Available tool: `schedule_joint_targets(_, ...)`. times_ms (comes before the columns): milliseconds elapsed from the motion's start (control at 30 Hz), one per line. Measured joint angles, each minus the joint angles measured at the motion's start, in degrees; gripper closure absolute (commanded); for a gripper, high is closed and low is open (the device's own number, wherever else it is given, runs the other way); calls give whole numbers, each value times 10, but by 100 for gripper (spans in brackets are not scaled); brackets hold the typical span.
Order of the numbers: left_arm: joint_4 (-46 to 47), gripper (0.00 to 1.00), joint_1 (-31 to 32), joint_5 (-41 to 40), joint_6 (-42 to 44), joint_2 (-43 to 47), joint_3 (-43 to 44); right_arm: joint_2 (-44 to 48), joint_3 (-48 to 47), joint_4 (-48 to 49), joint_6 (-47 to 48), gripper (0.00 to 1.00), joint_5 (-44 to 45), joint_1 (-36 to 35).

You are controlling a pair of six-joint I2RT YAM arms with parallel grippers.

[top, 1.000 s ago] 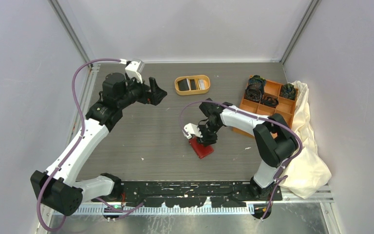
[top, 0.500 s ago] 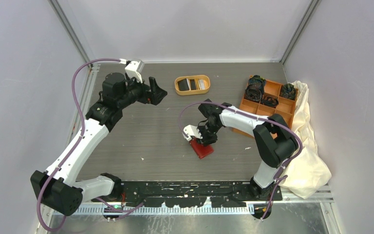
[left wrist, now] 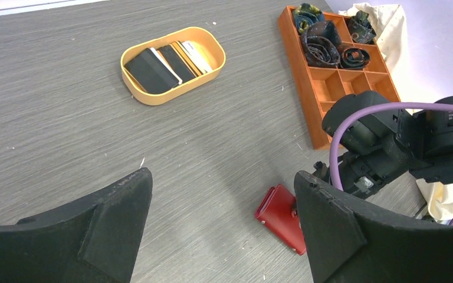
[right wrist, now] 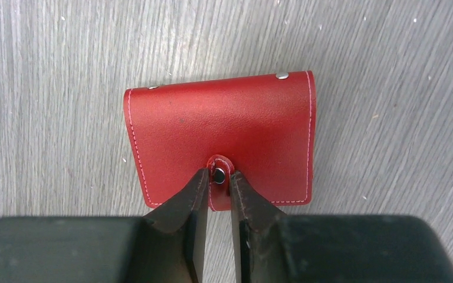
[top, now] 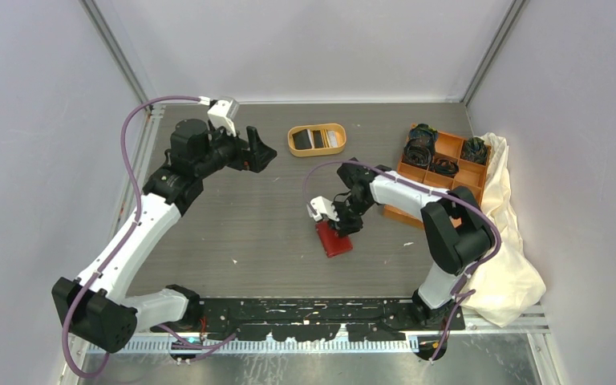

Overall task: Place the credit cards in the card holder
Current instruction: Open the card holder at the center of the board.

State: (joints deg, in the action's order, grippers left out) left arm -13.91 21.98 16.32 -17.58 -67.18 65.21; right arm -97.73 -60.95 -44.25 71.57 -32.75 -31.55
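Observation:
The card holder [top: 334, 239] [right wrist: 224, 130], a shut red wallet, lies flat on the table in front of the right arm, and the left wrist view catches part of the wallet [left wrist: 280, 215] too. My right gripper [top: 338, 227] [right wrist: 218, 175] is over its right edge, jaws pinched on either side of the red clasp tab [right wrist: 219, 177] with its metal snap. The credit cards [top: 314, 139] [left wrist: 165, 62], black, whitish and yellowish, lie in the orange oval tray [top: 317, 152] [left wrist: 153, 97] at the back. My left gripper [top: 261, 152] [left wrist: 221, 177] hovers open and empty left of the tray.
An orange compartment box [top: 449, 147] [left wrist: 330, 88] holding black coiled bands [top: 421, 148] stands at the right, just behind the right arm. A cream cloth [top: 505, 241] is bunched along the right wall.
The right gripper's jaws have narrowed onto the clasp tab, and its wrist has shifted slightly up and to the right. The left arm has held still.

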Motion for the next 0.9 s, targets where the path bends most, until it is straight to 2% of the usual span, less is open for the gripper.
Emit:
schedule_joint_targets(100, 0, 11, 0, 0, 0, -1, 0, 0, 0, -4, 1, 72, -2, 8)
schedule_joint_targets(233, 0, 11, 0, 0, 0, -1, 0, 0, 0, -9, 5, 59, 2, 6)
schedule_joint_targets(333, 0, 11, 0, 2, 0, -1, 0, 0, 2, -10, 11, 52, 11, 0)
schedule_joint_targets(433, 0, 11, 0, 2, 0, -1, 0, 0, 3, -15, 17, 50, 21, -9)
schedule_joint_targets(533, 0, 11, 0, 2, 0, -1, 0, 0, 3, -15, 19, 56, 31, -15)
schedule_joint_targets(667, 0, 11, 0, 2, 0, -1, 0, 1, 3, -6, 23, 71, 49, -23)
schedule_joint_targets(867, 0, 11, 0, 2, 0, -1, 0, 7, 5, -2, 25, 98, 74, -37)
schedule_joint_targets(900, 0, 11, 0, 2, 0, -1, 0, 8, 5, -1, 25, 99, 77, -38)
